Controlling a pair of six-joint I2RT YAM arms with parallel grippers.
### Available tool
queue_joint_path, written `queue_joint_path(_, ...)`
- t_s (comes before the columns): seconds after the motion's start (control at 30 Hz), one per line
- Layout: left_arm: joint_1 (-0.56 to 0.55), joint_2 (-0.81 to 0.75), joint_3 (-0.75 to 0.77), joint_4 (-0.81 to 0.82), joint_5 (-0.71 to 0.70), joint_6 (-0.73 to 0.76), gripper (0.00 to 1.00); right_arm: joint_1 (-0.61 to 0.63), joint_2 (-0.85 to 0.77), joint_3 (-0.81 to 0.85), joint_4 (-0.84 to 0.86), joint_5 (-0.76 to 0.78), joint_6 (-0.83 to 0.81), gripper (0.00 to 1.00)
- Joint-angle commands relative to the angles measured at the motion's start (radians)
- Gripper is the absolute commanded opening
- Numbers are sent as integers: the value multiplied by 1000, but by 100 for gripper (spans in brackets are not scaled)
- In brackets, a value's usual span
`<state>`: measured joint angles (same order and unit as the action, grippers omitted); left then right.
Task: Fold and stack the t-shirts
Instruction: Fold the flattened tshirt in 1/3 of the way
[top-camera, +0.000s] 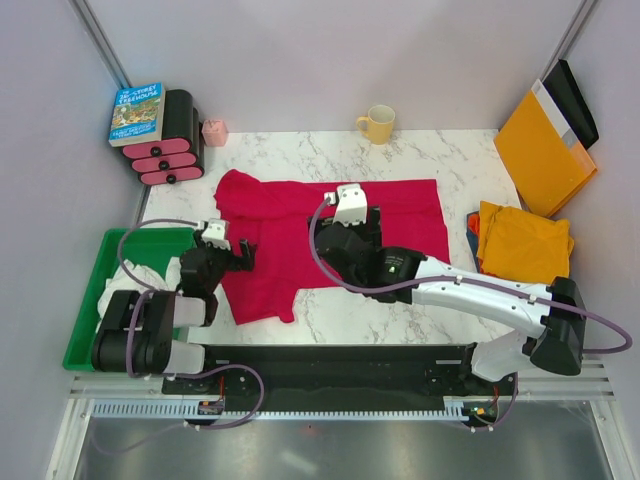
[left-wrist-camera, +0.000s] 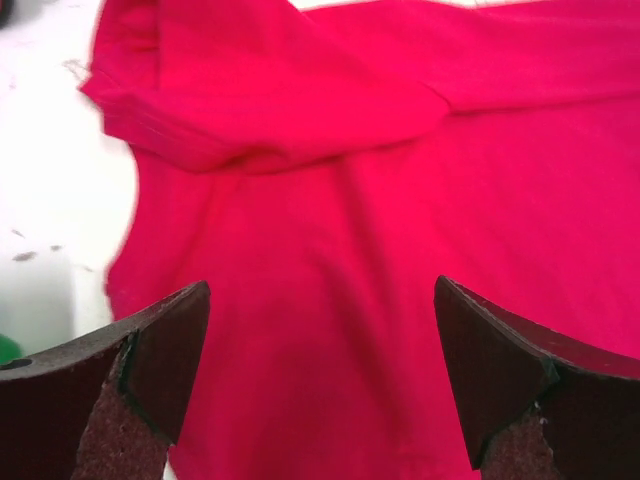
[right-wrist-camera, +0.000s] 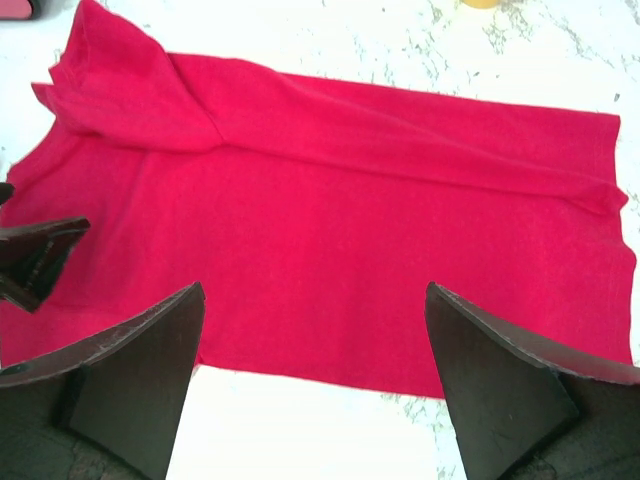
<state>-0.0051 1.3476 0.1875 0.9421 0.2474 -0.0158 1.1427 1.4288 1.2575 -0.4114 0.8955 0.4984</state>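
Left gripper (top-camera: 238, 257) hovers over the left side of the crimson t-shirt (top-camera: 410, 215); right gripper (top-camera: 350, 218) hangs over its middle. Shirt lies spread on the marble table (top-camera: 470, 160). Mustard-yellow t-shirt (top-camera: 525, 240) sits well to the right; white t-shirt (top-camera: 135, 278) lies in the green tray (top-camera: 90, 300).

Left wrist: fingers (left-wrist-camera: 150, 350) wide apart, holding nothing, red cloth below.

Right wrist: fingers (right-wrist-camera: 140, 370) wide apart too, empty, above the shirt's near hem.
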Motion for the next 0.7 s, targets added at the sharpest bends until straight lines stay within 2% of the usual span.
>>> queue_joint_path(0.0,-58,84,-51,376,-111,101,100,35,-10,-10,-41,63,68,98)
queue_joint_path(0.03,-58,59,-8,218,-96,106,100,43,-10,-12,-50,69,78,98)
queue_joint_path(0.1,-58,93,0,266,-135,84,100,51,-7,-10,-66,88,92,98)
queue_joint_path(0.2,-58,90,45,170,-203,51,100,52,-5,-7,-72,114,77,98)
queue_joint_path(0.23,-43,91,41,182,-197,44,100,52,-7,-6,-73,129,68,98)
queue_joint_path(0.4,-42,87,41,178,-198,42,100,40,-10,-6,-37,184,-81,98)
queue_joint_path(0.5,-41,88,40,185,-198,40,100,-20,-45,-68,57,102,-139,98)
queue_joint_path(0.53,-42,88,40,184,-198,42,100,-70,-56,-91,118,4,-135,98)
queue_joint_path(0.6,-42,87,40,184,-198,42,100,-138,-85,-157,208,-93,-114,98)
queue_joint_path(0.67,-42,88,41,184,-198,42,100,-149,-96,-213,268,-162,-107,98)
